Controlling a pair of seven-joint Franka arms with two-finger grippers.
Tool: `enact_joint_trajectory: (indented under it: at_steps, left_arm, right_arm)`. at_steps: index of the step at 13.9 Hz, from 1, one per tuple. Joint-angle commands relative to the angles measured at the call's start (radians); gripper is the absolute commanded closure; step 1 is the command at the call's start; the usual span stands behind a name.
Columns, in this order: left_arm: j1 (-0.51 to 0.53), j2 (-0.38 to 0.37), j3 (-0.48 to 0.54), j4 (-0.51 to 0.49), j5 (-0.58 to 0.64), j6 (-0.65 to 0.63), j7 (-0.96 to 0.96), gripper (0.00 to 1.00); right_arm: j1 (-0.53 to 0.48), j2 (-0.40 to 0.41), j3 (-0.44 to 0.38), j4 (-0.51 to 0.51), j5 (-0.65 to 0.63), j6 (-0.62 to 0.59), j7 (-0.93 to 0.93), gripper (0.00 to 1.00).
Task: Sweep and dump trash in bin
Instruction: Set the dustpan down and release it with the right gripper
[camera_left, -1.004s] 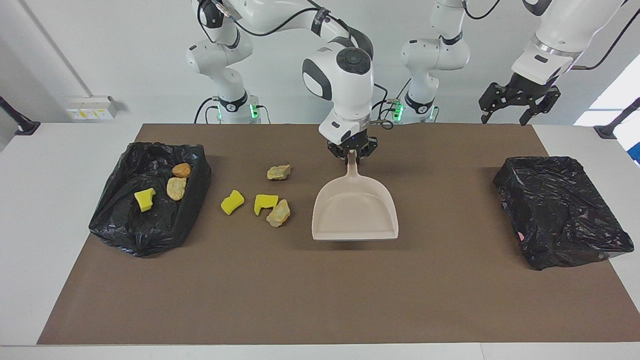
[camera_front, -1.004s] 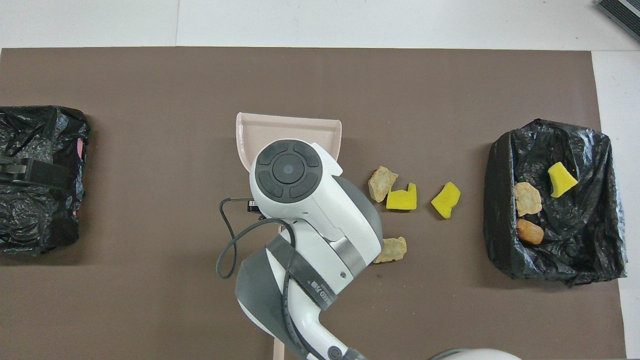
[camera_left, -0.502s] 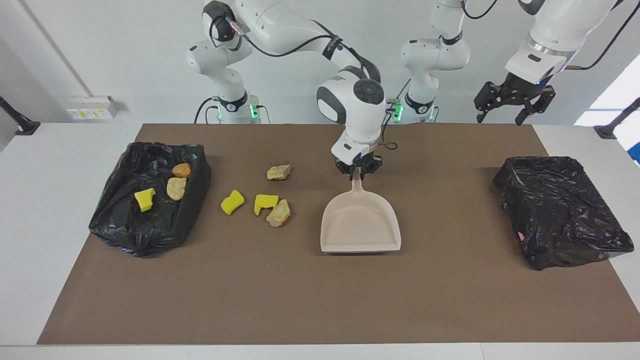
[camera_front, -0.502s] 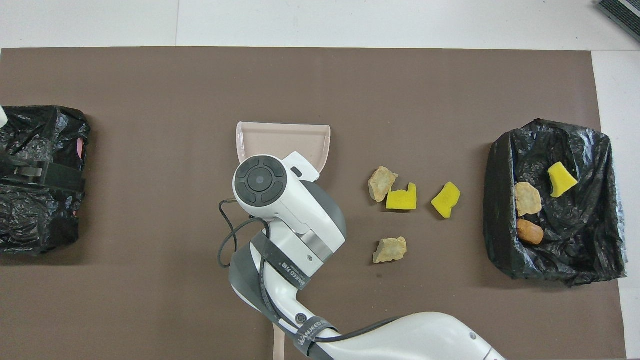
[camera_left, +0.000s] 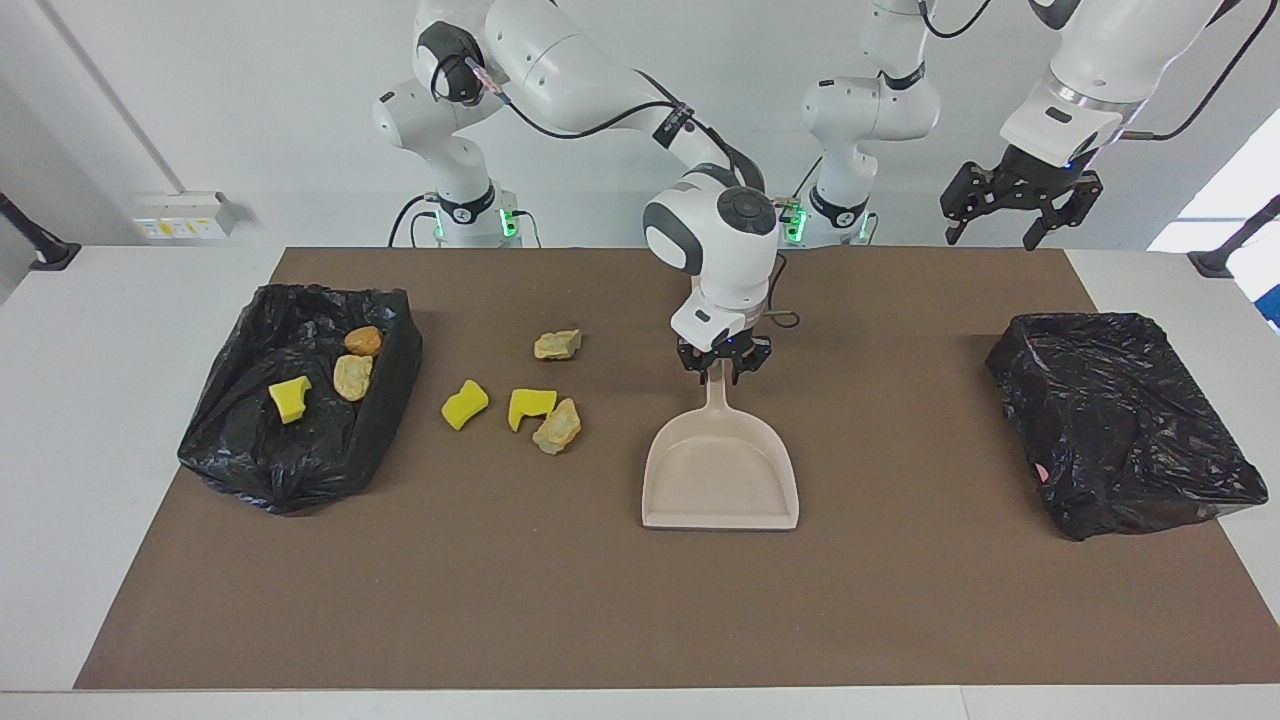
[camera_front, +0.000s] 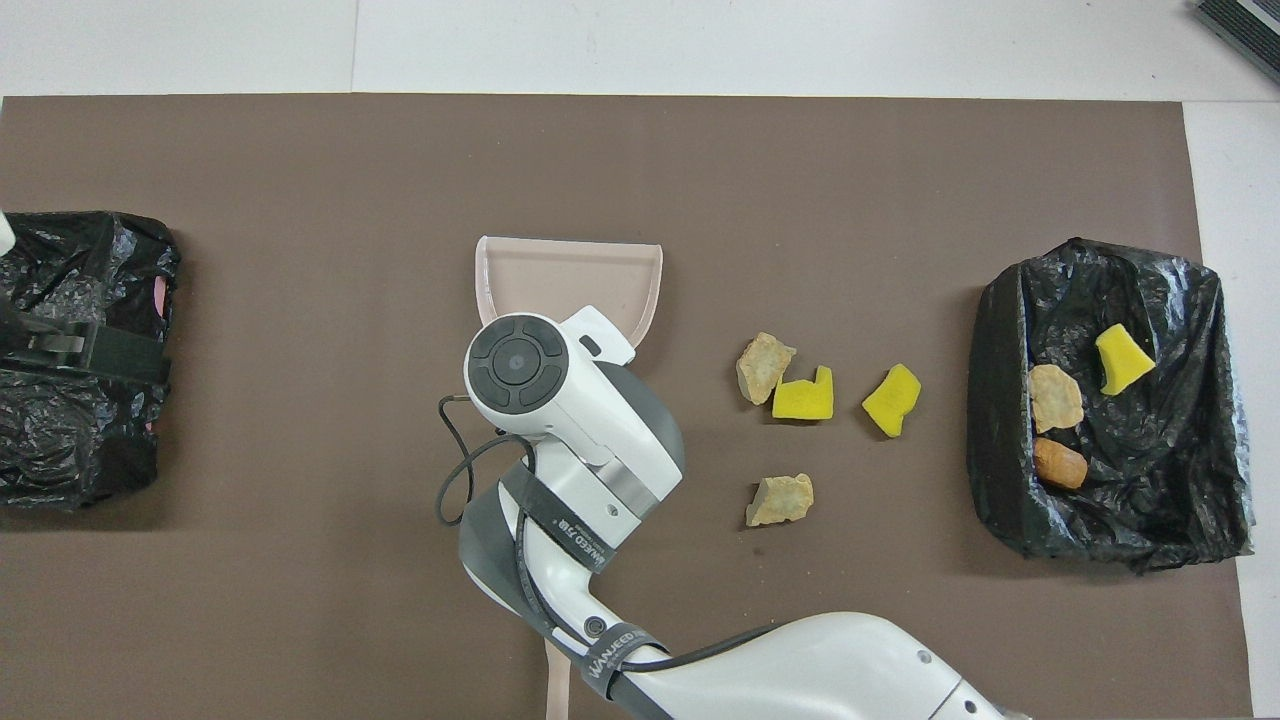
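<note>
Right end effector (camera_left: 724, 368) at dustpan (camera_left: 722, 478) handle; trash (camera_left: 530, 404): yellow, tan lumps.

One camera faces the robots, another overhead (opposed); both share the brown mat (camera_left: 560, 600).

Robotics lab: two Franka arms (camera_left: 600, 80), matted table (camera_left: 640, 600).

Both views are bright and evenly lit by soft, diffuse light from above. Shadows are short and faint, one pooling just beside the dustpan (camera_left: 720, 470). The crinkled black bin bags (camera_left: 300, 395) carry small white glints. Daylight blows out a patch at three o'clock in the facing view. Focus is sharp, and edges look straight.
</note>
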Motion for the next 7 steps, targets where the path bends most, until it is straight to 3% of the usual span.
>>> enact_joint_trajectory:
  at_steps: [1, 7]
  left_arm:
    - [-0.004, -0.006, 0.006, 0.007, -0.011, -0.012, 0.0, 0.0]
    - [-0.006, -0.006, 0.006, 0.004, -0.011, -0.008, -0.001, 0.0]
  right_arm:
    - [0.001, -0.053, 0.002, -0.007, -0.019, -0.035, 0.028, 0.0]
    - [0.015, -0.193, 0.027, -0.139, 0.036, -0.131, 0.029, 0.0]
